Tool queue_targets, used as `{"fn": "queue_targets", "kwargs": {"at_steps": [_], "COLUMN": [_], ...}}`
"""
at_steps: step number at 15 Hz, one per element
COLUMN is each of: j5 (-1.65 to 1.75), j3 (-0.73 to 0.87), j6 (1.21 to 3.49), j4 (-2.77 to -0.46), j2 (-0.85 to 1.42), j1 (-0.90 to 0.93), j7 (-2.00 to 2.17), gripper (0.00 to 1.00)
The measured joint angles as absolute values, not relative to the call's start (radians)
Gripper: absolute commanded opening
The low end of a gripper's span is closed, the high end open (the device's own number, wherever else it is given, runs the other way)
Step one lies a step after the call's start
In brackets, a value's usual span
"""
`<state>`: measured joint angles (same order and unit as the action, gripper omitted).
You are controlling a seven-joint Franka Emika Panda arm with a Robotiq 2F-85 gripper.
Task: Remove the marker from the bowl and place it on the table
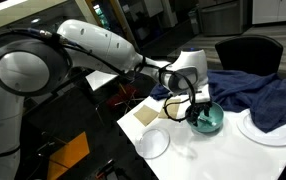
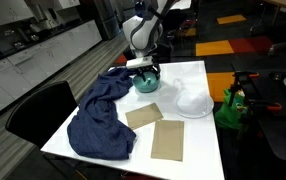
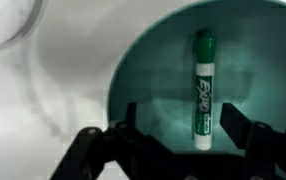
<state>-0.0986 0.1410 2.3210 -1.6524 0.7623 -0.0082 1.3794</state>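
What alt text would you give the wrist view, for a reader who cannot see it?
A green and white marker lies inside a teal bowl, seen from above. Two dark fingers stand open at the bottom edge, one on each side of the marker's lower end. The white table shows to the left.

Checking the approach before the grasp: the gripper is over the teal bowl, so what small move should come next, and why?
Probably lower straight down into the round teal-green bowl. In the wrist view the open gripper hangs over it, and the white-and-green marker lies flat on the bowl's floor between the two fingers. Descending should bring them alongside its barrel, ready to close.
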Motion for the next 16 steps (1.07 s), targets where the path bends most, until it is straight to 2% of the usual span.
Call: {"fn": "queue_targets", "kwargs": {"at_steps": [7, 8, 9, 11, 16], "j5": [-0.099, -0.099, -0.100, -0.100, -0.100], "j3": [0.141, 0.141, 0.141, 0.141, 0.141], "j6": [2.322, 2.321, 2.320, 2.315, 2.312], "j4": [-1.594, -1.585, -1.577, -1.563, -1.543], "j2": [0.816, 0.825, 0.833, 0.847, 0.863], "j1": [-0.008, -0.008, -0.008, -0.008, -0.008], "j7": [1.379, 1.379, 1.379, 1.379, 1.379], "gripper": [0.85, 0.79, 0.60, 0.48, 0.08]}}
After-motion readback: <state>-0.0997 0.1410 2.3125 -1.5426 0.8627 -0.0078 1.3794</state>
